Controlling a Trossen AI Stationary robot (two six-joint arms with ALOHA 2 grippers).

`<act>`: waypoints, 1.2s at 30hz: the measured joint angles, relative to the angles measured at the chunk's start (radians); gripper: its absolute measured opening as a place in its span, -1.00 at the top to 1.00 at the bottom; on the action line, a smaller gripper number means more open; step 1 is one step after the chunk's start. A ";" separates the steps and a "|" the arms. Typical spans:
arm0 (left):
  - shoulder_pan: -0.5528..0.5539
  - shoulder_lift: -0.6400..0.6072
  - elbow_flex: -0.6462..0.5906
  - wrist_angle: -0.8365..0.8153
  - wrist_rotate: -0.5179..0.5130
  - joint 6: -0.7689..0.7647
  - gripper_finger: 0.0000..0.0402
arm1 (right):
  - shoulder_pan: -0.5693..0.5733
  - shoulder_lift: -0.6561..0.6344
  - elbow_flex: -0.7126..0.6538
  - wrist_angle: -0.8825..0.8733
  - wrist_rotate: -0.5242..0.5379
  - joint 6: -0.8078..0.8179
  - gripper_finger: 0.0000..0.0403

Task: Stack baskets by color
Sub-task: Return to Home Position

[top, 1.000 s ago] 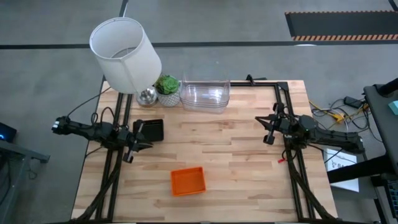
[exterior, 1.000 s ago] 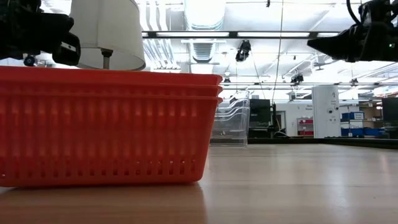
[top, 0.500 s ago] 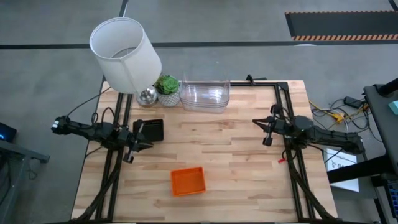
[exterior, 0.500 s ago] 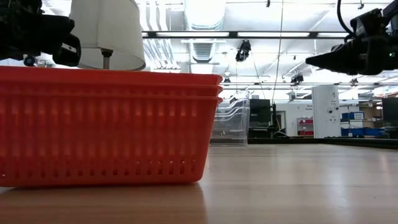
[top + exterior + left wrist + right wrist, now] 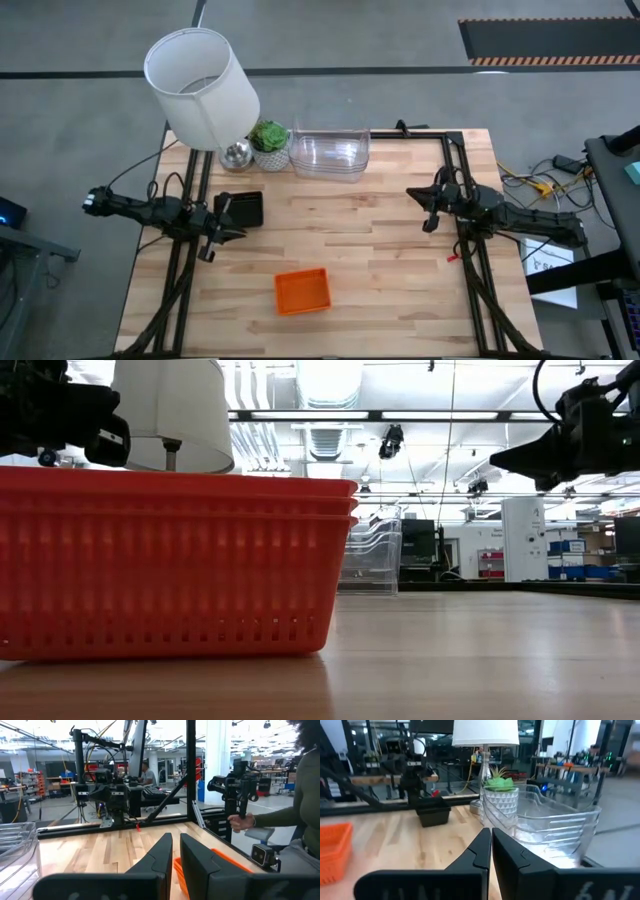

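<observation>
A: Right gripper [image 5: 490, 834]: fingers pressed together, nothing between them. It is raised over the right side of the table [image 5: 380, 250], well apart from the clear baskets [image 5: 329, 155].

B: Left gripper [image 5: 174, 846]?

A: Fingers all but closed, empty. It is held well higher than the black baskets [image 5: 245, 209] near the left edge.

B: Sorting looks finished to me. Orange baskets [image 5: 301, 290] nested near the front, clear stack at the back beside the plant [image 5: 268, 135], black stack on the left.

A: Agreed. For homing, lift first, then retract each arm along its own side. The left should draw straight back with no sideways swing. Mind the lampshade [image 5: 200, 88] overhead.
</observation>
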 joint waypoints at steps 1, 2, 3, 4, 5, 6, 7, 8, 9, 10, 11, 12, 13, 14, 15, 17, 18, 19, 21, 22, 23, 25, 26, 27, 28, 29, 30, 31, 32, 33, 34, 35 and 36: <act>0.000 0.000 0.000 0.000 0.000 0.000 0.90 | 0.000 0.001 0.000 0.000 0.000 0.028 0.96; 0.000 -0.001 0.000 0.000 0.000 0.000 0.90 | 0.000 0.001 0.000 0.000 0.000 0.051 0.96; 0.000 -0.002 0.000 0.000 0.000 0.000 0.90 | 0.000 0.001 0.000 0.000 0.000 0.070 0.96; 0.000 -0.002 0.000 0.000 0.000 0.000 0.90 | 0.000 0.001 0.000 0.000 -0.001 0.080 0.96; 0.000 -0.001 0.000 0.000 0.000 0.000 0.90 | 0.000 0.001 0.000 0.000 -0.001 0.090 0.96; 0.000 -0.002 0.000 0.000 0.000 0.000 0.90 | 0.000 0.001 0.000 0.000 -0.001 0.090 0.96; 0.000 -0.002 0.000 0.000 0.000 0.000 0.90 | 0.000 0.001 0.000 0.000 -0.001 0.089 0.96; 0.000 -0.002 0.000 0.000 0.000 0.000 0.90 | 0.000 0.001 0.000 0.000 -0.001 0.089 0.96; 0.000 -0.002 0.000 0.000 0.000 0.000 0.90 | 0.000 0.001 0.000 0.000 -0.001 0.089 0.96; 0.000 -0.002 0.000 0.000 0.000 0.000 0.90 | 0.000 0.001 0.000 0.000 -0.001 0.089 0.96; 0.000 -0.002 0.000 0.000 0.000 0.000 0.90 | 0.000 0.001 -0.001 0.000 -0.001 0.088 0.96; 0.000 -0.002 0.000 0.000 0.000 0.000 0.90 | 0.000 0.001 -0.001 0.000 -0.002 0.088 0.96; 0.000 -0.002 0.000 0.000 0.000 0.000 0.90 | 0.000 0.001 -0.001 0.000 -0.002 0.088 0.96; 0.000 -0.002 0.000 0.000 0.000 0.000 0.90 | 0.000 0.001 -0.001 0.000 -0.002 0.089 0.96; 0.000 -0.002 0.000 0.000 0.000 0.000 0.90 | 0.000 0.001 -0.001 0.000 -0.002 0.088 0.96; 0.000 -0.002 0.000 0.000 0.000 0.000 0.90 | 0.000 0.001 -0.001 0.000 -0.002 0.088 0.96; 0.000 -0.002 0.000 0.000 0.000 0.000 0.90 | 0.000 0.001 -0.001 0.000 -0.002 0.088 0.96; 0.000 -0.002 0.000 0.000 0.000 0.000 0.90 | 0.000 0.001 -0.001 0.000 -0.002 0.088 0.96; 0.000 -0.002 0.000 0.000 0.000 0.000 0.90 | 0.000 0.001 -0.001 0.000 -0.002 0.087 0.96; 0.000 -0.002 0.000 0.000 0.000 0.000 0.90 | 0.000 0.001 -0.001 0.000 -0.002 0.088 0.96; 0.000 -0.002 0.000 0.000 0.000 0.000 0.90 | 0.000 0.001 -0.001 0.000 -0.002 0.088 0.96; 0.000 -0.002 0.000 0.000 0.000 0.000 0.90 | 0.000 0.001 -0.001 0.000 -0.002 0.087 0.96; 0.000 -0.002 0.000 0.000 0.000 0.000 0.90 | 0.000 0.001 -0.001 0.000 -0.002 0.087 0.96; 0.000 -0.002 0.000 0.000 0.000 0.000 0.90 | 0.000 0.001 -0.001 0.000 -0.002 0.088 0.96; 0.000 -0.002 0.000 0.000 0.000 0.000 0.90 | 0.000 0.001 -0.001 0.000 -0.002 0.088 0.96; 0.000 -0.002 0.000 0.000 0.000 0.000 0.90 | 0.000 0.002 -0.001 0.000 -0.002 0.088 0.96; 0.000 -0.002 0.000 0.000 0.000 0.000 0.90 | 0.000 0.002 -0.001 0.000 -0.002 0.088 0.96; 0.000 -0.002 0.000 0.000 0.000 0.000 0.90 | 0.000 0.002 -0.001 0.000 -0.002 0.087 0.96; 0.000 -0.002 0.000 0.000 0.000 0.000 0.90 | 0.000 0.002 -0.001 0.000 -0.002 0.087 0.96; 0.000 -0.002 0.000 0.000 0.000 0.000 0.90 | 0.000 0.002 -0.001 0.000 -0.002 0.088 0.96; 0.000 -0.002 0.000 0.000 0.000 0.000 0.90 | 0.000 0.002 -0.001 0.000 -0.002 0.088 0.96; 0.000 -0.002 0.000 0.000 0.000 0.000 0.90 | 0.000 0.002 -0.001 0.000 -0.002 0.087 0.96; 0.000 -0.002 0.000 0.000 0.000 0.000 0.90 | 0.000 0.002 -0.001 0.000 -0.002 0.087 0.96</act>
